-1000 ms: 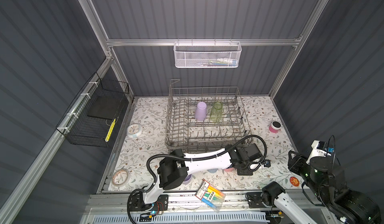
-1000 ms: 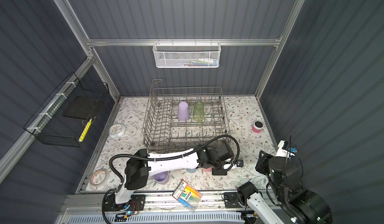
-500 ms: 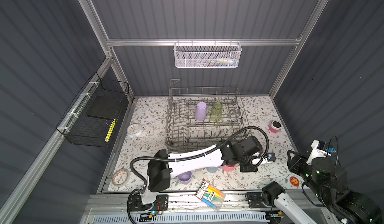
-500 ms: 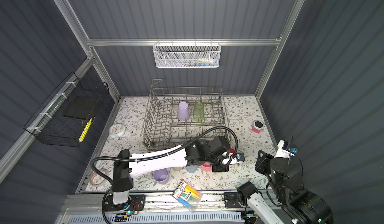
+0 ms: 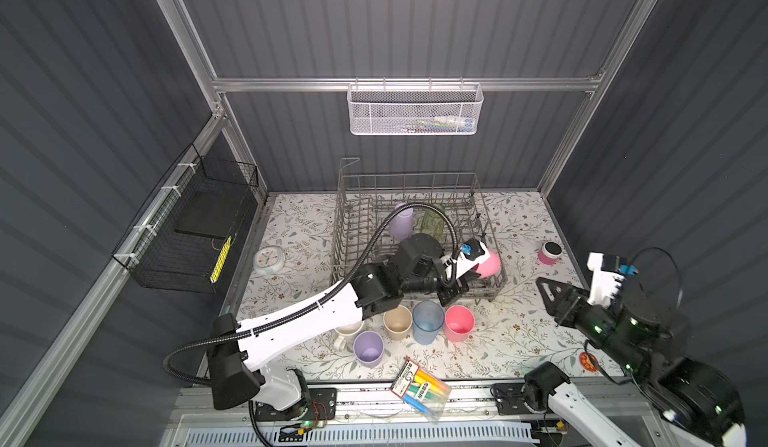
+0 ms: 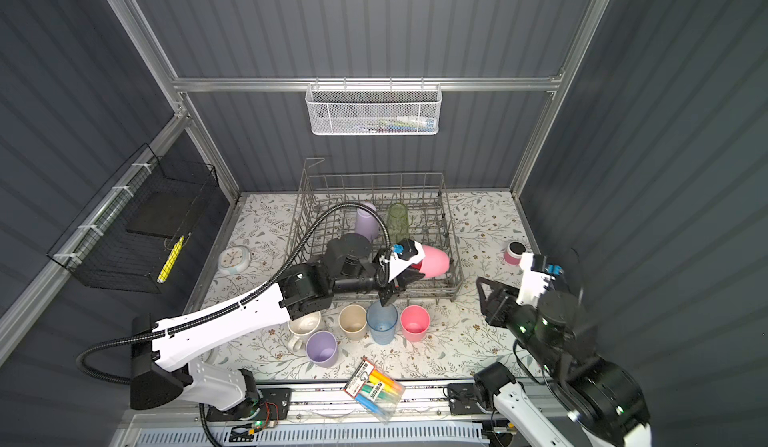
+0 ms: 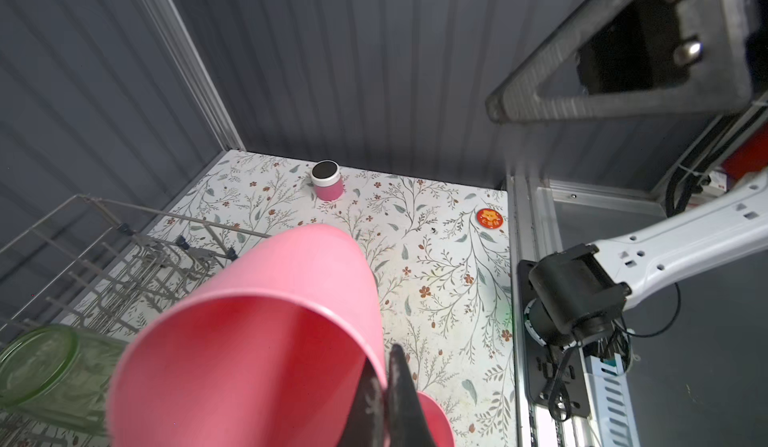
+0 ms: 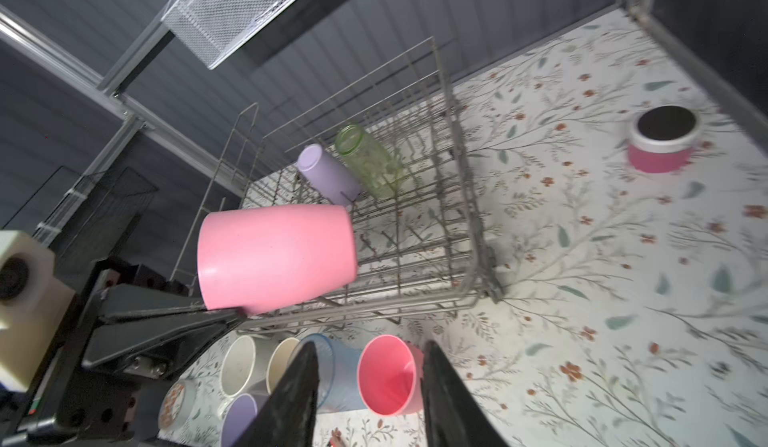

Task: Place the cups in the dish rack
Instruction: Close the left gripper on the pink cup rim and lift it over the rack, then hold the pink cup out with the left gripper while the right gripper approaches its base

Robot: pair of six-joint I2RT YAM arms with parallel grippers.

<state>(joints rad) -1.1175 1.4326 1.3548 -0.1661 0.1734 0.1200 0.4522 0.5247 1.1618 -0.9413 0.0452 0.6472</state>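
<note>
Mug [image 5: 348, 329] half hidden under left arm [image 5: 316, 320] | left claw [image 7: 385, 391] pinches pink cup [image 7: 266, 299]

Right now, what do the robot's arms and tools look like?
Both arms are white shells with black joints. The left arm carries a black corrugated hose; the right arm shows green lights. The left tool and right tool have black triangular fingers and a white camera block with a blue plug.
</note>
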